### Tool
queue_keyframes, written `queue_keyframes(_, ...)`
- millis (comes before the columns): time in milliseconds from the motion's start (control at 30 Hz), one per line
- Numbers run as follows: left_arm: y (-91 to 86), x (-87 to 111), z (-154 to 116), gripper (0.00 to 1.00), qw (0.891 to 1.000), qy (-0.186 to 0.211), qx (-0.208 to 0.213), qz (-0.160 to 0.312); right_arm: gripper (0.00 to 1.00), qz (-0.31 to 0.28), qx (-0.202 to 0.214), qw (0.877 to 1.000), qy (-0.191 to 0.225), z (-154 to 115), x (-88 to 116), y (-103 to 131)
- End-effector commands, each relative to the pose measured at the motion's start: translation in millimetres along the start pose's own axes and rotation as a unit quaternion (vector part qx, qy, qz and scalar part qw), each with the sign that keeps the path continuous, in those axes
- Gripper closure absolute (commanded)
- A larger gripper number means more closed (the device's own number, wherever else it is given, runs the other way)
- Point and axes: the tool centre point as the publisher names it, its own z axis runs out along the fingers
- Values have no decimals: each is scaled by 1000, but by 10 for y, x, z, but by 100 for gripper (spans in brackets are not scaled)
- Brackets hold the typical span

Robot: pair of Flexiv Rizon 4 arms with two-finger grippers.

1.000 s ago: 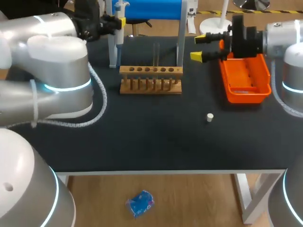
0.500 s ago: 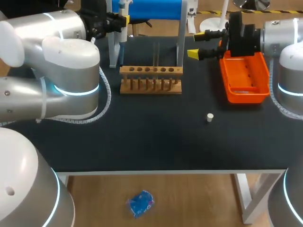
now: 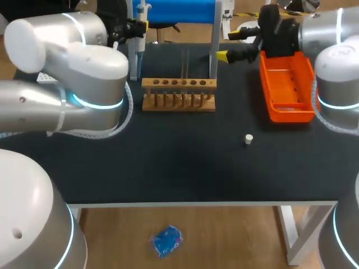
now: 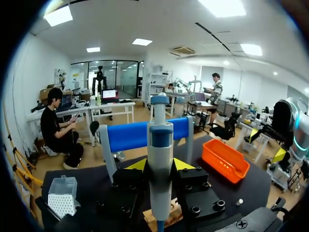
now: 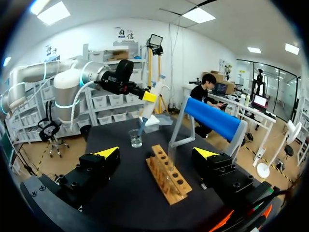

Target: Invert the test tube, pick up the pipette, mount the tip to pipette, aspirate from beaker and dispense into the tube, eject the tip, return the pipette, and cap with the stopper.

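My left gripper (image 3: 138,26) is shut on the white and blue pipette (image 3: 141,35) at the back left of the table. In the left wrist view the pipette (image 4: 160,162) stands upright between the yellow fingertips (image 4: 138,165). From the right wrist view, the pipette (image 5: 147,107) slants down towards the glass beaker (image 5: 135,138), its point just above the rim. A clear test tube (image 3: 185,63) stands in the wooden rack (image 3: 178,93). My right gripper (image 3: 231,43) is open and holds nothing, behind and to the right of the rack (image 5: 169,177). The small white stopper (image 3: 248,138) lies on the mat.
An orange tray (image 3: 289,88) sits at the right, under my right arm. A stand with a blue roll (image 3: 180,11) spans the back behind the rack. A clear tip box (image 4: 63,202) stands beside my left gripper. Open mat lies in front of the rack.
My right gripper has moved left and towards the back, still open. My left arm's elbow has swung right while the pipette stayed in its grip at the back left.
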Motion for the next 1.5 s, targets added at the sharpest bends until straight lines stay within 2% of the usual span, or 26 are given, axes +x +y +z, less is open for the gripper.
queue_keyframes(33, -67, -41, 283, 100, 1000, -24, -13, -5, 0, 0, 25, 1000, 2, 195, -109, 33)
queue_keyframes(467, -177, -270, 577, 100, 998, -59, -15, -27, 0, 3, 37, 999, 4, 721, -508, 109)
queue_keyframes(733, -181, -383, 656, 100, 994, -103, -25, -32, 0, 7, 40, 999, -36, 954, -642, 178)
queue_keyframes(933, -159, -440, 707, 100, 990, -129, -34, -39, 0, 23, 27, 997, -66, 1016, -672, 180)
queue_keyframes(1200, -241, -483, 753, 100, 985, -160, -40, -41, 0, 23, 27, 997, -66, 1016, -672, 180)
queue_keyframes(1500, -306, -541, 839, 100, 979, -187, -76, -37, 0, 23, 27, 997, -66, 1016, -672, 180)
